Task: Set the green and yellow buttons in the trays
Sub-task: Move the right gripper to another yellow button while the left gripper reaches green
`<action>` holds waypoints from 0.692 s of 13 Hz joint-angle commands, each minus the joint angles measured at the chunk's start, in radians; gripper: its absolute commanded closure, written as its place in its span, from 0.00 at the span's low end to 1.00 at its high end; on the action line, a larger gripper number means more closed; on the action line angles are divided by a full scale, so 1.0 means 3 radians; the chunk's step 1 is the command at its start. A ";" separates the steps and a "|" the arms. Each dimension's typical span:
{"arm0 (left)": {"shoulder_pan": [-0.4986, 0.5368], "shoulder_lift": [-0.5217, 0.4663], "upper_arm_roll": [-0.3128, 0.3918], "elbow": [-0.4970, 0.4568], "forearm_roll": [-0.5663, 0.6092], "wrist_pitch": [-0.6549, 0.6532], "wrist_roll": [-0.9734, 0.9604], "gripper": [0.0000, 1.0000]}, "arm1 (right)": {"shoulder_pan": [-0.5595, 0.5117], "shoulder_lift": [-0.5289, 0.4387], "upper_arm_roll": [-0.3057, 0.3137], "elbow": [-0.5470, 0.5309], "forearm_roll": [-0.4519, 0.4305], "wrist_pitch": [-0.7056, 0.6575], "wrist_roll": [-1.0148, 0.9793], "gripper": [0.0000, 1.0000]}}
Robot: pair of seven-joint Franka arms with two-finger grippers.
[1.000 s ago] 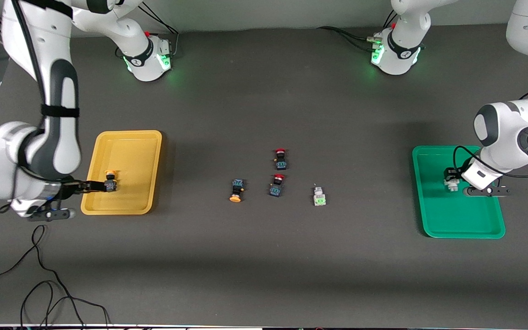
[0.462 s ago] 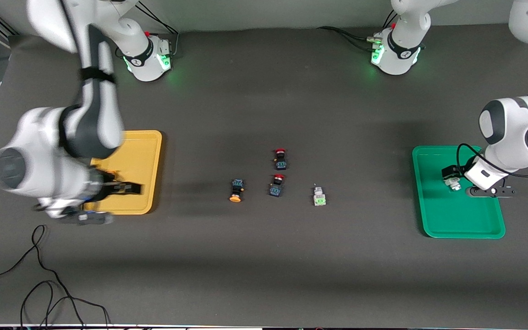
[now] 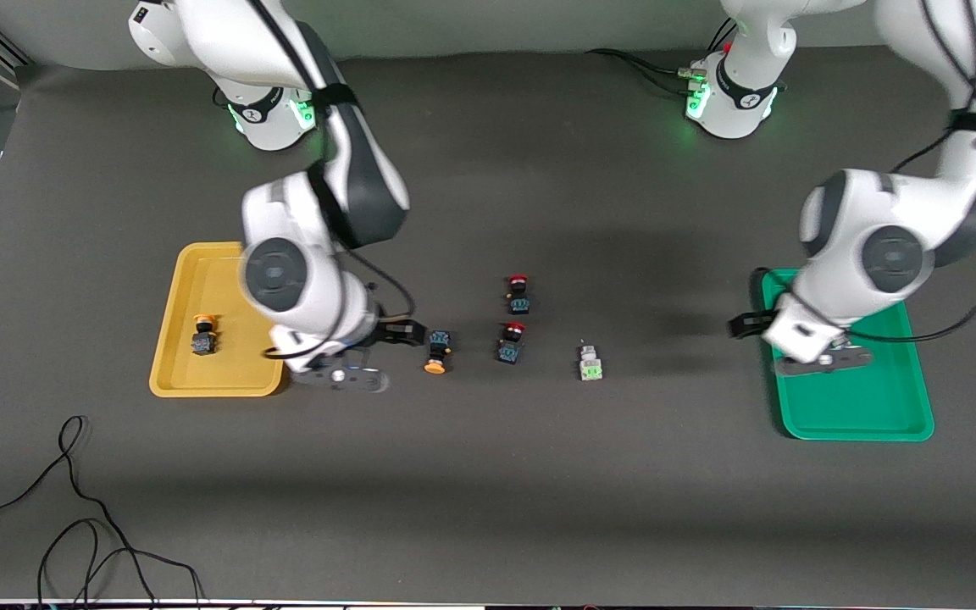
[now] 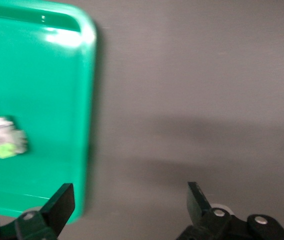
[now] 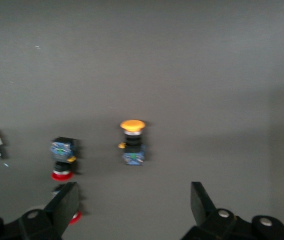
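The yellow tray [image 3: 225, 271] holds one yellow button [image 3: 203, 335]. My right gripper [image 3: 403, 332] is open and empty, over the table beside a second yellow button [image 3: 436, 352]; that button lies ahead of the open fingers in the right wrist view [image 5: 132, 142]. The green tray [image 3: 856, 407] holds a green button, hidden by my left arm in the front view but visible in the left wrist view [image 4: 4, 142]. My left gripper [image 3: 744, 324] is open and empty at the tray's rim [image 4: 89, 100]. Another green button [image 3: 590, 363] lies on the table.
Two red-capped buttons [image 3: 518, 292] [image 3: 512, 341] lie between the loose yellow and green buttons; one [image 5: 62, 159] shows beside the yellow button in the right wrist view. Black cables [image 3: 73, 508] lie near the table's front corner at the right arm's end.
Both grippers let go of their buttons in the trays. The right arm swung from the yellow tray to the loose yellow button. The left gripper moved off the green tray toward the table's middle.
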 commanded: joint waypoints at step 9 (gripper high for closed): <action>-0.1011 0.1395 0.0050 0.1301 -0.0109 0.0300 -0.1443 0.00 | 0.0108 0.0696 0.0336 -0.0345 0.0094 0.1185 0.0275 0.00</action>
